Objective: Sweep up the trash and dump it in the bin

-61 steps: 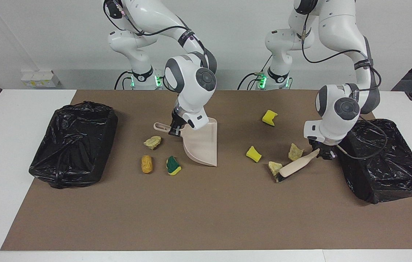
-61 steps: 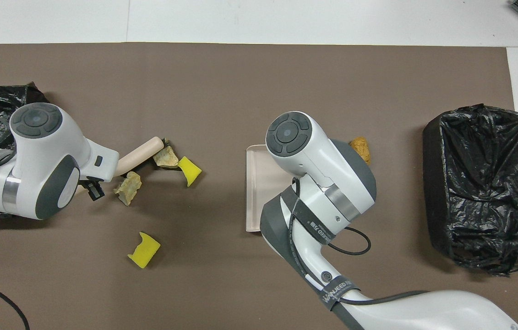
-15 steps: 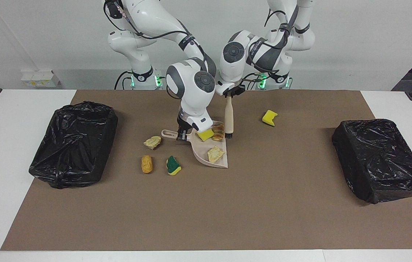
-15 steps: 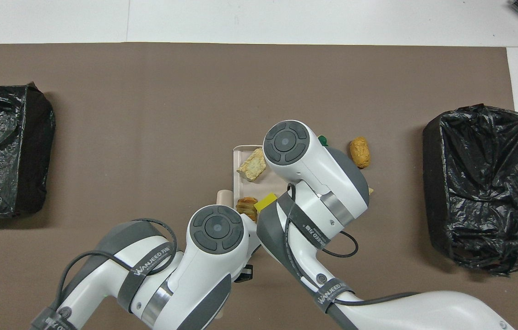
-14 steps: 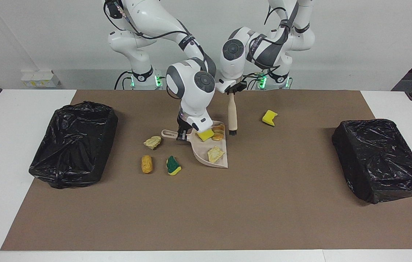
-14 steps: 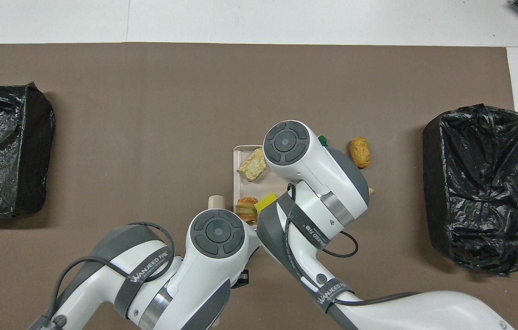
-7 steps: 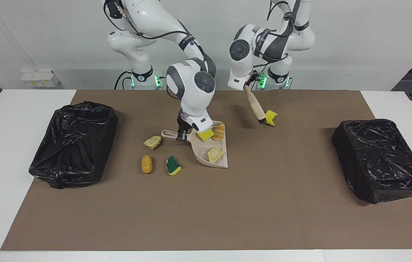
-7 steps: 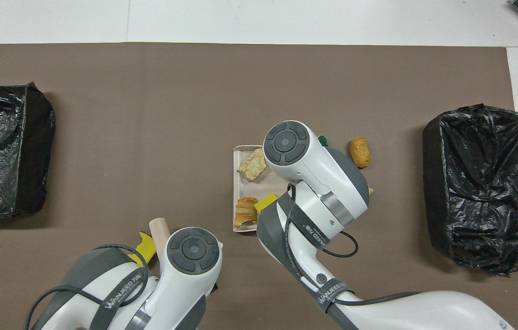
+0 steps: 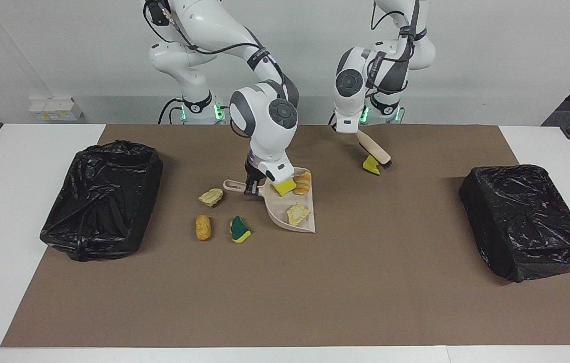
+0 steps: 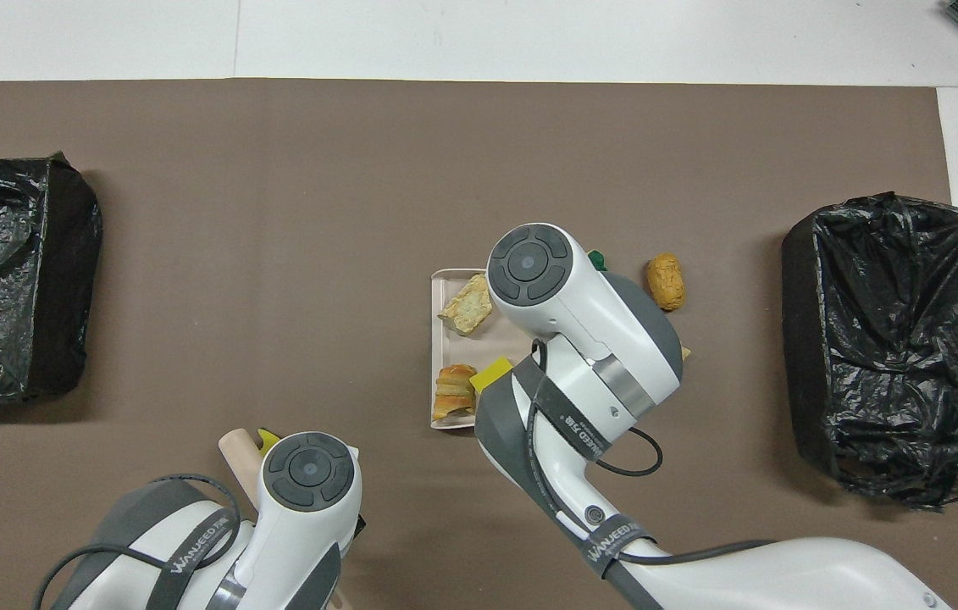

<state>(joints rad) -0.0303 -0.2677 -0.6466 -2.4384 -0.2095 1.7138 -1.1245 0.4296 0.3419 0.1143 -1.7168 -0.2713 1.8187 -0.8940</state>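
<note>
My right gripper [image 9: 250, 188] is shut on the handle of the beige dustpan [image 9: 307, 225], which rests on the mat. In the pan lie three pieces of trash: a yellow sponge chunk [image 9: 283, 187], an orange-tan lump [image 9: 303, 182] and a pale lump [image 9: 297, 213]. Beside the pan, toward the right arm's end, lie a tan lump [image 9: 211, 197], an orange-brown lump [image 9: 203, 227] and a green-and-yellow sponge [image 9: 239, 230]. My left gripper [image 9: 353, 132] is shut on the brush [image 9: 375, 150]. The brush slants down, its bristles beside a yellow sponge [image 9: 370, 166]. From overhead, my left wrist covers most of that sponge [image 10: 267, 439].
A black-lined bin [image 9: 103, 196] stands at the right arm's end of the brown mat. A second one [image 9: 526, 222] stands at the left arm's end. The overhead view shows them as the bin [image 10: 889, 339] and the bin [image 10: 4, 280].
My left arm has swung the brush away from the dustpan's side to the lone yellow sponge, with the bristles crossing to the sponge's side toward the left arm's end. The dustpan and right gripper stayed put.
</note>
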